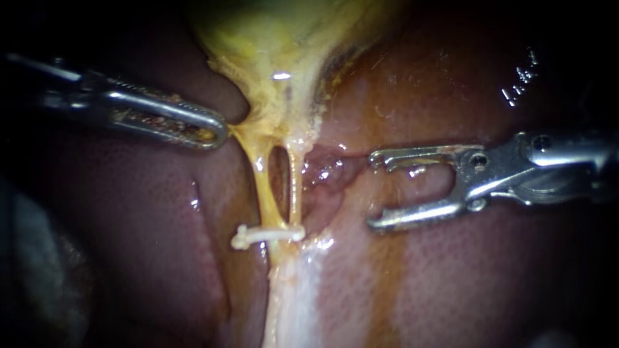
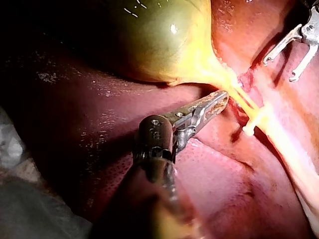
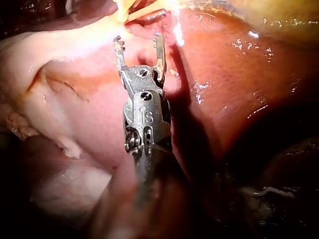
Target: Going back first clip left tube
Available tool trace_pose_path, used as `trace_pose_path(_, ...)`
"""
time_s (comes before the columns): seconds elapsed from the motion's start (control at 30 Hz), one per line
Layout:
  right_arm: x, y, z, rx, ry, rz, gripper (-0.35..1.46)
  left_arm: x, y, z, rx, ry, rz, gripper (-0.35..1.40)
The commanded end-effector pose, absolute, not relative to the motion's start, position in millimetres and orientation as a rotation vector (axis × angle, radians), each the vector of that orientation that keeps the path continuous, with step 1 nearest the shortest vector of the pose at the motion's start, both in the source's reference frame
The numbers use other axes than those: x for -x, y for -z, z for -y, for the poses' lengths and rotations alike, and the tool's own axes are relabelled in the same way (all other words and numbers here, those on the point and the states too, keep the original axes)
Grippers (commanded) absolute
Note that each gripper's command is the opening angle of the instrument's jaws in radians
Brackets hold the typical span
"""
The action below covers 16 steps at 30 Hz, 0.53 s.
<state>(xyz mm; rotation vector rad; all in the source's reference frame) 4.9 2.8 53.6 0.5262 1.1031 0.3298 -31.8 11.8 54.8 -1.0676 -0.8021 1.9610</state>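
The yellow-green gallbladder (image 1: 284, 38) narrows into two thin tubes, the left tube (image 1: 263, 193) and the right tube (image 1: 295, 187). A white clip (image 1: 267, 233) lies across their lower end, and also shows in the left wrist view as the clip (image 2: 251, 124). My left instrument (image 1: 219, 132) has its jaws shut on the gallbladder's neck tissue, which is drawn leftward; its jaws (image 2: 222, 97) meet the yellow tissue. My right instrument (image 1: 372, 191) stands to the right of the tubes, jaws open and empty, apart from the tissue. The right wrist view shows the same gap at my right instrument (image 3: 138, 39).
Reddish-brown liver (image 1: 483, 270) surrounds the tubes on both sides. A pale band of tissue (image 1: 290, 303) runs down from the clip. Grey cloth (image 1: 32, 258) lies at the far left edge, and shows again behind my left instrument as cloth (image 2: 20, 199).
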Motion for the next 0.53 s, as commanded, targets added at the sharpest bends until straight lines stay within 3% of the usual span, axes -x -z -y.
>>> trace_pose_path(0.03,-4.9,-53.6,-2.8,-0.527,-0.329,-1.104,0.50,32.0,-55.0,-11.8,1.068,-1.963,0.805,-0.35)
trace_pose_path(0.53,-4.8,-53.4,-2.7,-0.527,-0.328,-1.104,0.50,32.7,-56.6,-11.5,1.072,-1.969,0.810,-0.35)
